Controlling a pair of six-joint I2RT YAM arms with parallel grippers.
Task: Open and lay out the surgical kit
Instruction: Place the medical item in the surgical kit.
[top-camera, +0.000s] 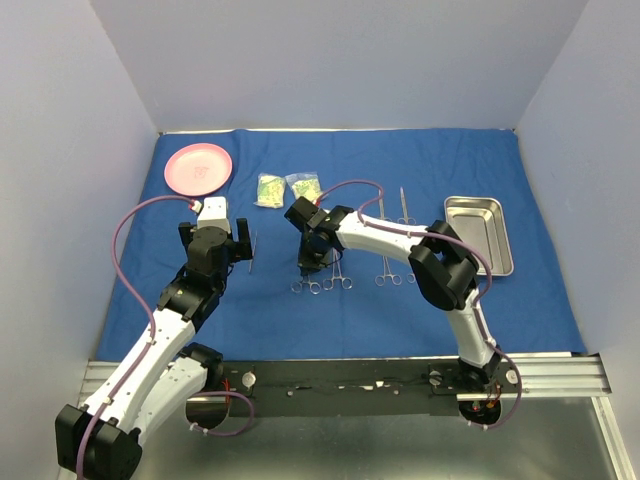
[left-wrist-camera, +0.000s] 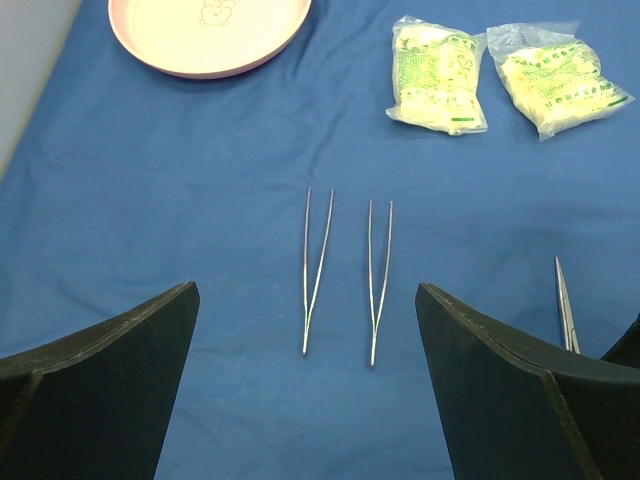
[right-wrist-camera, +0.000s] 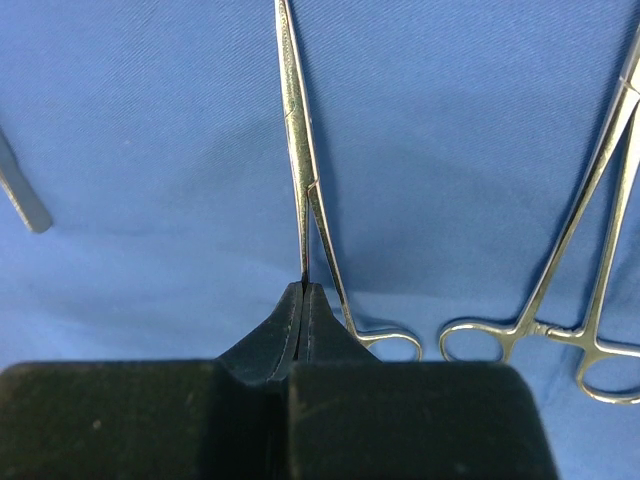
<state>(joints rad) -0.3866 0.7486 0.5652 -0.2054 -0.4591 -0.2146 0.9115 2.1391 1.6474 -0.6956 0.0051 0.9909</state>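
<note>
The royal-blue cloth lies spread over the table. My right gripper is shut on one handle of a silver forceps, low over the cloth at the left end of a row of forceps. Another forceps lies just to its right. My left gripper is open and empty above two tweezers lying side by side. Two yellow-green packets lie at the back. The steel tray stands at the right.
A pink plate sits at the back left of the cloth. Two more forceps lie in the row, and thin instruments lie behind them. A silver tip shows at the left in the right wrist view.
</note>
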